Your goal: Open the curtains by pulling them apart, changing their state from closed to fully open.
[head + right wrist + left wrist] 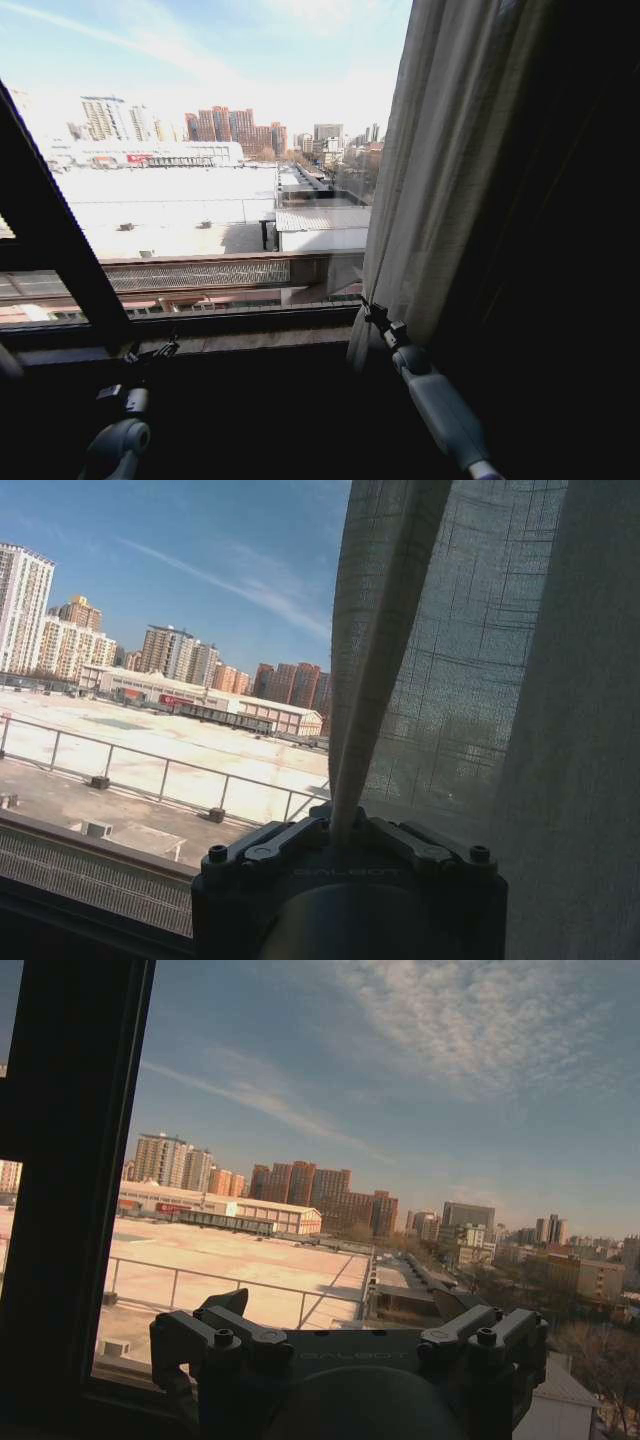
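Here, curtain [450, 170] hanging vertical, right gripper [372, 315] pinching it

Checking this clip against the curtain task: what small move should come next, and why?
Probably the right end effector should carry its pinched fold further to the robot's right. It is shut on the edge of the curtain, which hangs bunched at the right of the window with glass bare beside it. The left end effector sits low by the sill, open, holding nothing.
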### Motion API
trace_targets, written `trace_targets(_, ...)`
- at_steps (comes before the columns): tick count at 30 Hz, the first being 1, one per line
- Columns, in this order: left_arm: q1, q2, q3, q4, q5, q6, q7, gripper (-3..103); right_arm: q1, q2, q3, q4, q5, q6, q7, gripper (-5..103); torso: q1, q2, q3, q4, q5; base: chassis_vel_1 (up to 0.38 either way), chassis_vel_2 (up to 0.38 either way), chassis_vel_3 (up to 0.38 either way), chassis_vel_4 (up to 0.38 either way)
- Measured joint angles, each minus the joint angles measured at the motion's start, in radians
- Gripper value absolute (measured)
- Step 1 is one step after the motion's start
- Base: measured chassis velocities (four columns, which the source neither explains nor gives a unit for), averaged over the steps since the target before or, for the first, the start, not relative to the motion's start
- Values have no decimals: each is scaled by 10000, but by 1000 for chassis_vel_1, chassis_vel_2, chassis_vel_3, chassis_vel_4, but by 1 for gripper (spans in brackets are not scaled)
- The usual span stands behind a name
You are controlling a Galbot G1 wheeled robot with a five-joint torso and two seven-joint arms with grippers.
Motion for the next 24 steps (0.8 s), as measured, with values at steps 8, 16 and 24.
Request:
trace_targets(8, 0, 0, 0, 0, 0, 0, 0, 100, -5, -67, 51, 29, -2, 2, 15, 1, 0, 0, 0, 0, -1, -164, -165, 166, 147)
trace_targets(16, 0, 0, 0, 0, 0, 0, 0, 100, -60, -83, 97, 25, -2, 69, -4, 1, 1, 0, 0, -3, -2, -276, -276, 270, 279)
trace_targets(24, 0, -1, 1, 0, 0, 0, 1, 100, -75, -2, 30, 4, 119, 514, -102, 1, 0, -1, 0, -3, 0, -316, -317, 306, 322)
